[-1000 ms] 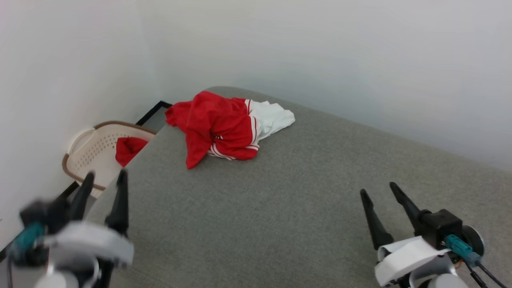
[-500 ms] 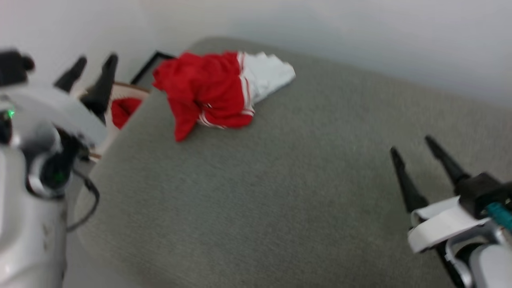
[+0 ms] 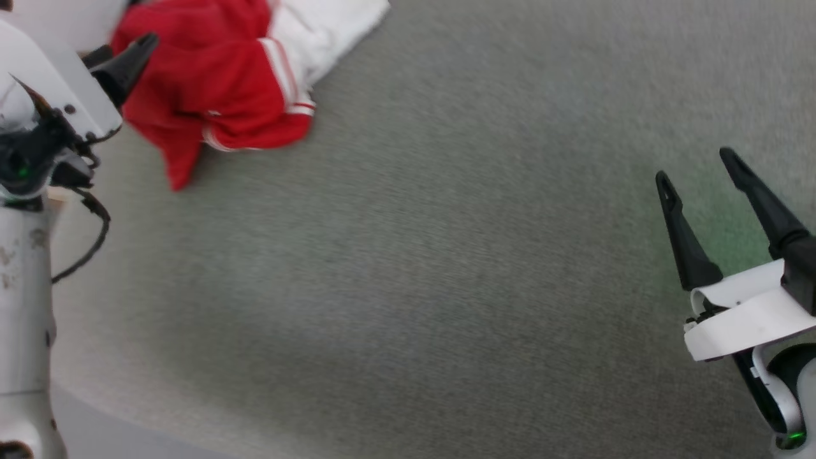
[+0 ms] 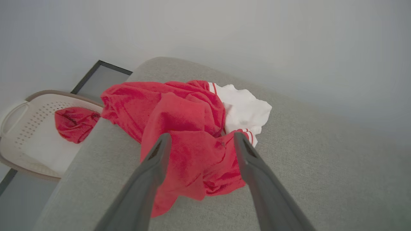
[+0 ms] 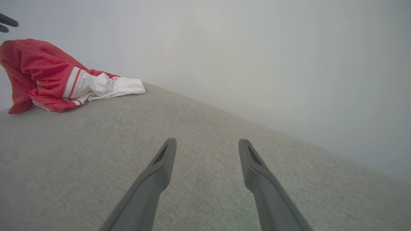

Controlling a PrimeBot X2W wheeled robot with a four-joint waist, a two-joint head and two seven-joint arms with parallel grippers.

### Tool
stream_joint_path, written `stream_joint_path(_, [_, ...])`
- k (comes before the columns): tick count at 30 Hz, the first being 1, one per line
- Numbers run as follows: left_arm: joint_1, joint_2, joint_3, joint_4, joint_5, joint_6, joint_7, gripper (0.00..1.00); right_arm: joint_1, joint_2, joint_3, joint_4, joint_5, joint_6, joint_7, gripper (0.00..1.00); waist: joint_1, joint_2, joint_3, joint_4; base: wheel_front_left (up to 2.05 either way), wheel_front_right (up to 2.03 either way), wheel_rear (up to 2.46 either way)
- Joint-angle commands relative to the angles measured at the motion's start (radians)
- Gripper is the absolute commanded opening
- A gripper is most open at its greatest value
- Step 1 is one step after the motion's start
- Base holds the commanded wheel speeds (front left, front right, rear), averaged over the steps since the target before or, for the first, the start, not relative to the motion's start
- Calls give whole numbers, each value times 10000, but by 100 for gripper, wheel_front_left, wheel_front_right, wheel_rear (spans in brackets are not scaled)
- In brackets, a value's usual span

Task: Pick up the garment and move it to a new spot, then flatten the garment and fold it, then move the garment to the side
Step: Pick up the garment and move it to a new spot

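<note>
Crumpled near the grey worktop's [image 3: 446, 255] far left corner, the garment [image 3: 217, 95] is cut off at my head view's top edge. My left pincer [image 4: 202, 136] hangs spread above it; my right pincer [image 5: 208, 141], equally spread, holds nothing.

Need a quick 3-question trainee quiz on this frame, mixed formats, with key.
1. True or false: the left claw is shut on the garment.
2. What lies in the basket? A) a small red cloth B) a white towel C) a shoe
3. Name the claw farther from the garment.

Key:
1. False; it is open.
2. A
3. The right claw, open over the grey surface.
</note>
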Motion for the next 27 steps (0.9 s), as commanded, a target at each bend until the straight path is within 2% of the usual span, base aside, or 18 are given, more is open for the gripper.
stream_joint_path(1, [-345, 83, -101, 415, -48, 96, 390, 100, -234, -51, -8, -219, 97, 1, 64, 100, 0, -1, 1476, -1181, 0, 0, 0])
stream_joint_path(12, [-851, 72, -649, 2143, 89, 546, 1777, 100, -530, -160, 135, -865, 198, 1, 392, 100, 0, -1, 2248, -1754, 0, 0, 0])
stream_joint_path(20, [-702, -379, -984, 3510, 103, 343, 1730, 100, -679, -28, 232, -1021, 207, 1, 569, 100, 0, -1, 2244, -1880, 0, 0, 0])
stream_joint_path(21, [-723, -384, -982, 3637, 111, 329, 1651, 93, -669, -23, 231, -1006, 207, 1, 564, 100, 0, -1, 2211, -1877, 0, 0, 0])
stream_joint_path(22, [-753, -399, -980, 3743, 115, 318, 1557, 49, -652, -8, 228, -982, 205, 1, 560, 100, 0, -1, 2160, -1866, 0, 0, 0])
stream_joint_path(23, [-794, -388, -991, 3809, 149, 308, 1444, 0, -623, 12, 226, -955, 201, 1, 552, 100, 0, -1, 2093, -1852, 0, 0, 0])
stream_joint_path(27, [-1054, -106, -957, 3908, 332, 345, 864, 0, -434, 56, 220, -780, 245, 1, 439, 100, 0, -1, 1690, -1768, 0, 0, 0])
